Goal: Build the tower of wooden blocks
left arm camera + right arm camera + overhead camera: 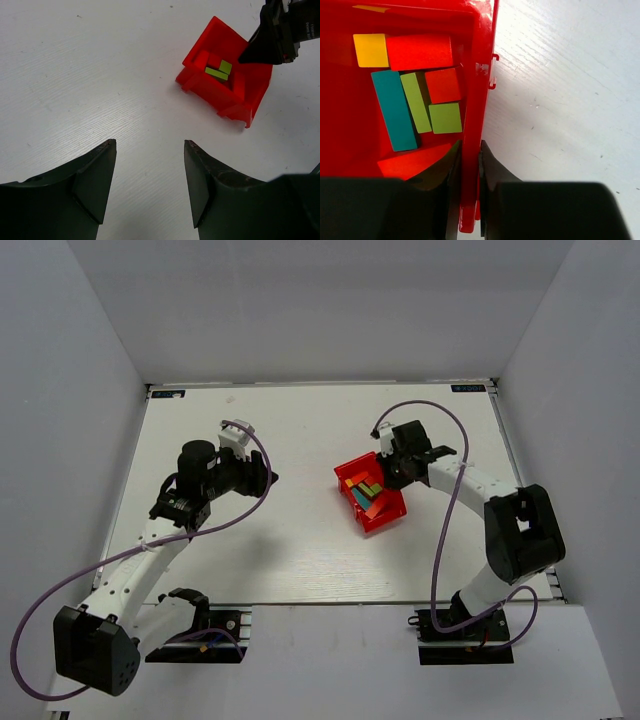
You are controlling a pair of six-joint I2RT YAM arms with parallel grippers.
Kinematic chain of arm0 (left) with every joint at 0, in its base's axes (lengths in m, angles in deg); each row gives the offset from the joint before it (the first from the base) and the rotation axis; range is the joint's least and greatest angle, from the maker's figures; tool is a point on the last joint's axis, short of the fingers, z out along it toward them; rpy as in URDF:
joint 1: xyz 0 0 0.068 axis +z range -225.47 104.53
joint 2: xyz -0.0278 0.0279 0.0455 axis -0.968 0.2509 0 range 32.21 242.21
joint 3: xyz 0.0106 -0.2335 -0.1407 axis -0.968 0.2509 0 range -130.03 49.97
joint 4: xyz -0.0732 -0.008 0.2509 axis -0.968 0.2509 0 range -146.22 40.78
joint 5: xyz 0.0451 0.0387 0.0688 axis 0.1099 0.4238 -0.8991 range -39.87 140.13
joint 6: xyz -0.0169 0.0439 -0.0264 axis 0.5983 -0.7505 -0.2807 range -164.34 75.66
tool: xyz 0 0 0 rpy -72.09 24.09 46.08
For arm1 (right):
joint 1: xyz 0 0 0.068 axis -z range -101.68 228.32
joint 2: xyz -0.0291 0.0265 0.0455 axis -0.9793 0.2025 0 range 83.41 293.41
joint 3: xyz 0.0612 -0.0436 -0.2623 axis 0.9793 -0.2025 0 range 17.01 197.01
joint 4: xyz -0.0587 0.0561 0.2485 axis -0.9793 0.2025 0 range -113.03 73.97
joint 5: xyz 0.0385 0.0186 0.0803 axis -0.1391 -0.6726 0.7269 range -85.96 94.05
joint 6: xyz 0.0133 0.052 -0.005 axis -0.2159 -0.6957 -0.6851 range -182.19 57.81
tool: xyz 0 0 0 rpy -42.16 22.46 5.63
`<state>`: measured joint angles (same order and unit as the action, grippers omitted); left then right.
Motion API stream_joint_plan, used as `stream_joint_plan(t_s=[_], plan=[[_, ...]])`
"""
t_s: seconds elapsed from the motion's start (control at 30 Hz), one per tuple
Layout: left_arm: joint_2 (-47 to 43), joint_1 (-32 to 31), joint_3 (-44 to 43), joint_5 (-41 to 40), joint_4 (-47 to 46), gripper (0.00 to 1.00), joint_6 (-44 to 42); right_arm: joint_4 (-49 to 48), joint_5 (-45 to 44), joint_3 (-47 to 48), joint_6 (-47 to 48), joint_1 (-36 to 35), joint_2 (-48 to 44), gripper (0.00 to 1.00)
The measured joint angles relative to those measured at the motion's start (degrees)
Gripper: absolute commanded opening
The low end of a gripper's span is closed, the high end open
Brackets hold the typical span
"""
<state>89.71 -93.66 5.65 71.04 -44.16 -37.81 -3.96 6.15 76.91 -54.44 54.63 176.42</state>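
The right tool (pixel 470 148) pinches one wall of the red bin (pixel 481 45), right of centre in the overhead view; the wood blocks (pixel 415 100) lie loose inside. The left tool (pixel 149 145) hangs wide open, empty. A hasty tilt may scatter blocks over the counter (pixel 300 540).

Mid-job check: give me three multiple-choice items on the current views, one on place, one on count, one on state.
1. Where are the wood blocks? A. in the red bin B. beside the bin C. on the bin's rim
2. How many lime green blocks? A. none B. four C. two
3. The right pincer is: A. wide open B. shut on the bin's wall C. holding a lime block
Answers: 1 A, they lie within its walls; 2 C, two sit side by side; 3 B, its fingers pinch the wall.
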Motion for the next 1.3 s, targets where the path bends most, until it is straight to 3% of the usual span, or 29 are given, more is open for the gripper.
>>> stream_joint_plan(t_s=[0.37, 0.53, 0.77, 0.87, 1.0, 1.13, 1.2, 1.3], plan=[[-0.35, 0.0, 0.0, -0.13, 0.26, 0.67, -0.02, -0.83, -10.93, 0.79, 6.16, -3.78, -6.93, 0.0], [-0.35, -0.39, 0.0, -0.15, 0.42, 0.67, 0.0, -4.9, -23.37, 0.76, 12.07, -7.93, -6.32, 0.0], [-0.35, -0.55, 0.0, -0.15, 0.42, 0.67, 0.0, -18.01, -40.87, -0.44, 23.63, -13.03, -0.42, 0.0], [-0.35, -0.52, 0.0, -0.17, 0.42, 0.67, 0.0, -28.48, -47.12, -3.69, 31.63, -14.6, 2.49, 0.0], [-0.35, -0.57, 0.0, -0.17, 0.42, 0.67, -0.02, -50.05, -54.1, -9.73, 48.37, -16.57, 7.37, 0.0], [-0.35, -0.59, 0.0, -0.15, 0.63, 0.67, 0.0, -75.52, -56.0, -13.35, 76.85, -18.29, 18.45, 0.0], [-0.35, -0.59, 0.0, -0.17, 0.87, 0.67, 0.0, -85.9, -57.75, -12.72, 85.35, -19.15, 24.33, 0.0], [-0.42, -0.59, 0.0, -0.17, 1.07, 0.67, -0.02, -92.39, -57.61, -11.89, 93.39, -20.61, 26.69, 0.0]])
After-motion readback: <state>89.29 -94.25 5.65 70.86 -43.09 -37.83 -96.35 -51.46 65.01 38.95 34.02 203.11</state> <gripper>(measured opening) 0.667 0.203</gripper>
